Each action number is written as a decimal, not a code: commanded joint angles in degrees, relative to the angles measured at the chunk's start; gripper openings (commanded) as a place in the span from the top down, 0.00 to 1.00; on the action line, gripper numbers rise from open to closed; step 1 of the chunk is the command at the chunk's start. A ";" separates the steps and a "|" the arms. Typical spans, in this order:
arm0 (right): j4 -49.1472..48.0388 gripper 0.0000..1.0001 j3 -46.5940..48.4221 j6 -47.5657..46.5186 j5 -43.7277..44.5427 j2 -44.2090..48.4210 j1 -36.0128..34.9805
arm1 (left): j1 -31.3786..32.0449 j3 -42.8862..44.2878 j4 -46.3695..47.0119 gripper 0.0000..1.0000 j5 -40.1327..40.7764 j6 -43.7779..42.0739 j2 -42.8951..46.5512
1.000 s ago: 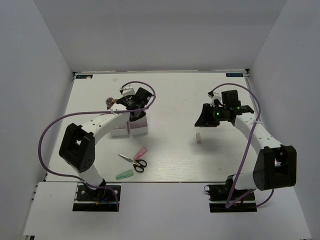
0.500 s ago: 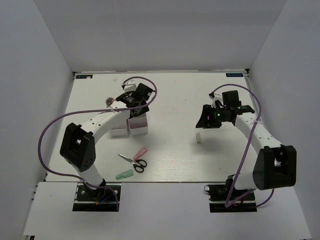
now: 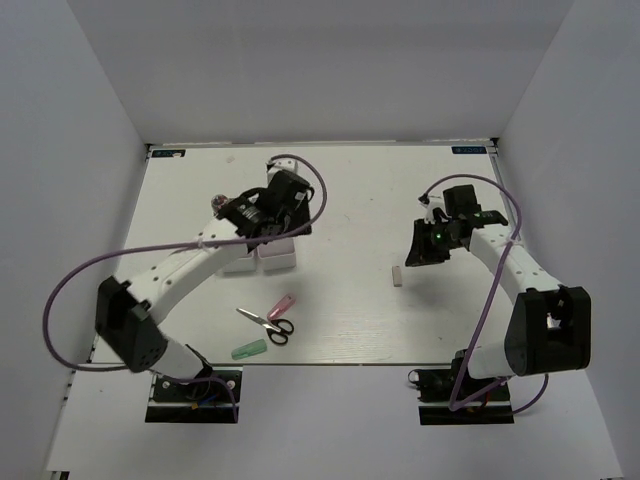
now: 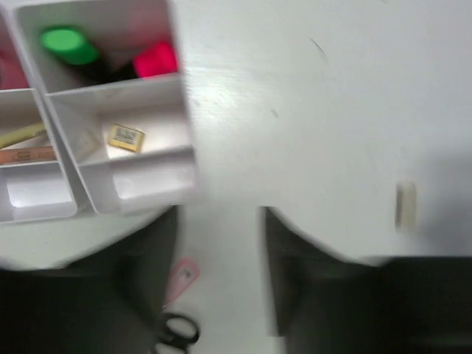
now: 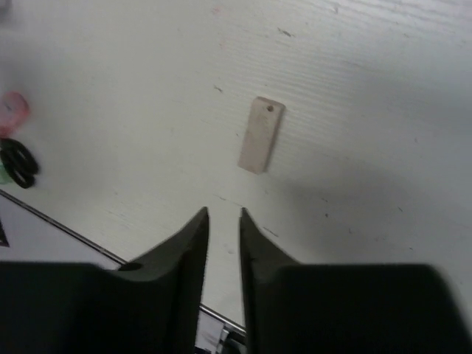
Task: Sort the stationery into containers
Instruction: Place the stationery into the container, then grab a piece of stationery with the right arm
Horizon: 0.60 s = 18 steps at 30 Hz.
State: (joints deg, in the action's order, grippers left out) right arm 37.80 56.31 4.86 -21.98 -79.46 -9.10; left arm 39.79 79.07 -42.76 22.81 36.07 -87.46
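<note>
Two robot arms work over a white table point(image 3: 340, 190) scattered with stationery. The left arm reaches out to the two white trays point(image 3: 240, 264) standing side by side on the left half of the table. Its gripper point(image 4: 220, 236) hangs just beside them with fingers spread wide and nothing between them. In the right-hand tray point(image 4: 186, 88), the far compartment holds a green highlighter point(image 4: 68, 46) and a pink highlighter point(image 4: 155, 59), and the middle one a small yellowish eraser point(image 4: 125, 138). In the left-hand tray point(image 4: 37, 200), a yellow stick point(image 4: 22, 135) and a pinkish stick point(image 4: 26, 155) lie together in the middle compartment. Nearer the arms' bases, loose on the table, lie black-handled scissors point(image 3: 268, 322), with a pink marker point(image 3: 282, 305) just beyond them and a pale green marker point(image 3: 249, 349) closest to the near edge. On the right half, the right arm bends down over the table, its gripper point(image 5: 223, 221) low above the surface. Its fingers are drawn almost together with only a thin slit between them, gripping nothing. A small beige block point(image 5: 261, 135) lies flat on the bare table just past the fingertips, not touching them and well apart from the trays.
</note>
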 commanded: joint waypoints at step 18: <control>-0.45 0.47 6.09 -1.08 21.71 -19.58 -12.25 | -0.15 -27.12 -12.26 0.00 8.75 -17.18 46.94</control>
State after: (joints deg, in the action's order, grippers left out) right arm 38.92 58.98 2.87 -4.93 -97.89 -20.49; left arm 39.81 53.69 -53.65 29.26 20.27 -41.19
